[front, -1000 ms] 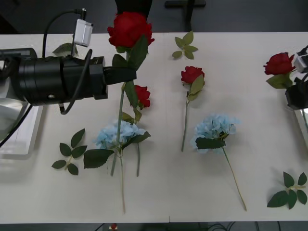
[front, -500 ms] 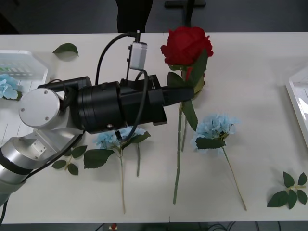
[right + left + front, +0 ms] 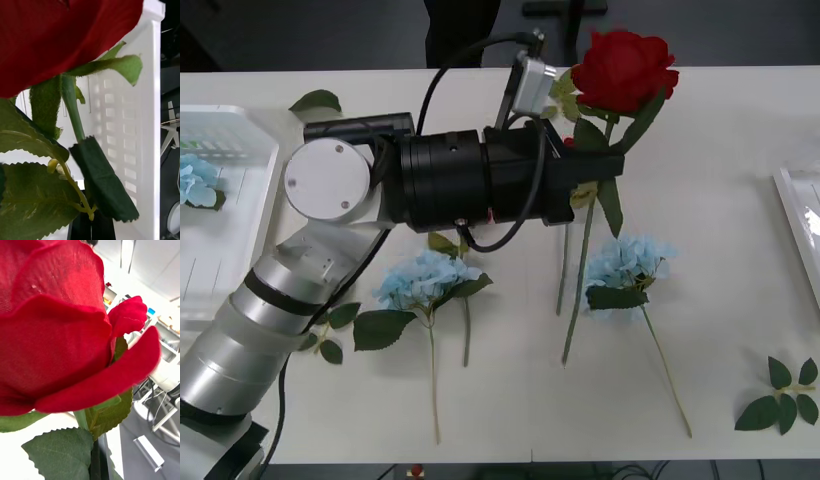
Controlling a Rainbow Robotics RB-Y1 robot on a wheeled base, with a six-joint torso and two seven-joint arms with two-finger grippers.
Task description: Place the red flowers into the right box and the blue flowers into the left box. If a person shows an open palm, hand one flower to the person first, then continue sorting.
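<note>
The left arm reaches across the middle of the table, its left gripper clamped on the stem of a red rose just under the bloom. The rose stands upright above the table, its long stem hanging down past the black fingers, its tip low near the tabletop. From the left wrist the bloom looms huge, with the black fingers closed together on the stem.

On the right wrist camera, the right gripper pinches another rose by its stem, held over the ribbed white right box.

Down on the table lie two blue hydrangeas. The left box sits at the left edge with a blue flower inside.
</note>
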